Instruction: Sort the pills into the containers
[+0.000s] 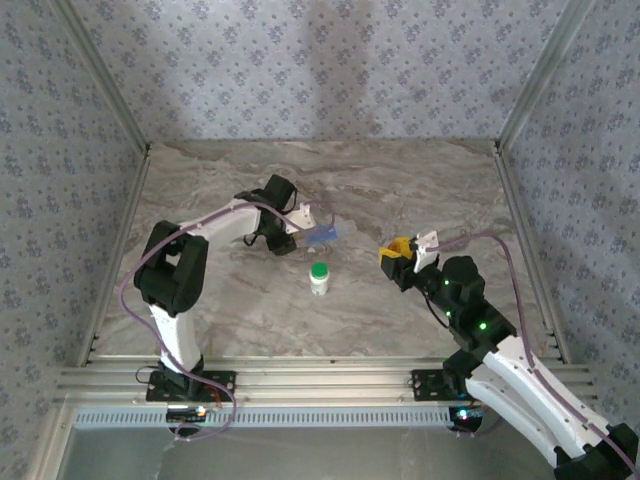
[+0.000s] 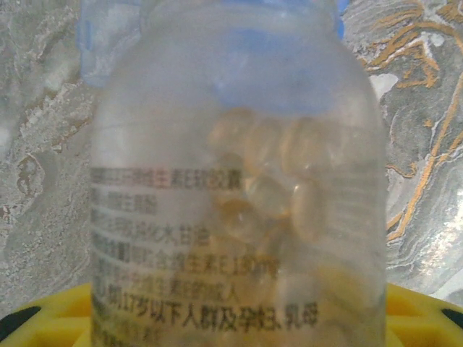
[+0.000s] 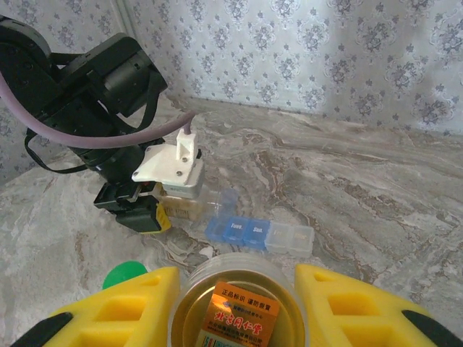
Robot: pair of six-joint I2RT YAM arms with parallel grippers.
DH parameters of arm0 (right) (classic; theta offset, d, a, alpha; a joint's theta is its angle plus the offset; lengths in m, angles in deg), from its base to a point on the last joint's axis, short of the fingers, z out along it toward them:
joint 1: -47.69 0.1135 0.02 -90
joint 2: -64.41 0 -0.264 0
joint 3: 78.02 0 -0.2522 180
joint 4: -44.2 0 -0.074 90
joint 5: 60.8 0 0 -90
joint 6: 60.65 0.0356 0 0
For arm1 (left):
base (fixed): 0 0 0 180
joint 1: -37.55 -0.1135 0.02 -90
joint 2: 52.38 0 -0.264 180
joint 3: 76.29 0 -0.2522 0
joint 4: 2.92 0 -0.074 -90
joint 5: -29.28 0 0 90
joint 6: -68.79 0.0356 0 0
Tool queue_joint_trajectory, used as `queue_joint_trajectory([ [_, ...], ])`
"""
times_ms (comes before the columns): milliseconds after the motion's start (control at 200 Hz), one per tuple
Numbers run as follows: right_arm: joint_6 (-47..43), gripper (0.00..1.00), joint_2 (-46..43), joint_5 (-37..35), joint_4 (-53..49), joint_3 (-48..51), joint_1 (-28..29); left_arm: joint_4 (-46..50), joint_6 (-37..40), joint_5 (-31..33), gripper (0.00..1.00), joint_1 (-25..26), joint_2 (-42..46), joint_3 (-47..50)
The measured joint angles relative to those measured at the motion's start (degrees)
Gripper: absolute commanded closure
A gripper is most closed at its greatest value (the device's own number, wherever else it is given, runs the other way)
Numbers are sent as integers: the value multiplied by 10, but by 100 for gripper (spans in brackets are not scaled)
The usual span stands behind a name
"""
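Clear bottle [image 2: 239, 217] of amber softgels, pinched by the left gripper [image 3: 160, 211] and tipped toward the pill organizer [image 3: 257, 235] at mid-table, could spill several capsules past its 1 open compartment if tilted too fast, while the right gripper [image 1: 405, 258] clamps a labelled jar [image 3: 244, 318].

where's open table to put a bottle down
Free: far table strip by the back wall, and near centre between the arm bases. Crowded: mid-table, where left gripper with its clear bottle, pill organizer, green-capped bottle and right gripper with its jar cluster.
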Motion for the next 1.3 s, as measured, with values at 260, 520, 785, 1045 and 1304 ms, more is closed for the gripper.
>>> queue_joint_trajectory([
  [260, 0, 89, -3, 0, 0, 0, 0, 27, 15, 18, 76, 1, -14, -17],
  [520, 2, 89, -2, 0, 0, 0, 0, 34, 20, 27, 77, 2, -14, -21],
  [785, 3, 89, -1, 0, 0, 0, 0, 33, 29, 27, 77, 9, -14, -21],
  [1045, 6, 88, 10, 2, 0, 0, 0, 34, 45, 32, 77, 10, -14, -21],
  [1304, 6, 88, 28, 4, 4, 0, 0, 34, 65, 52, 77, 10, -14, -21],
])
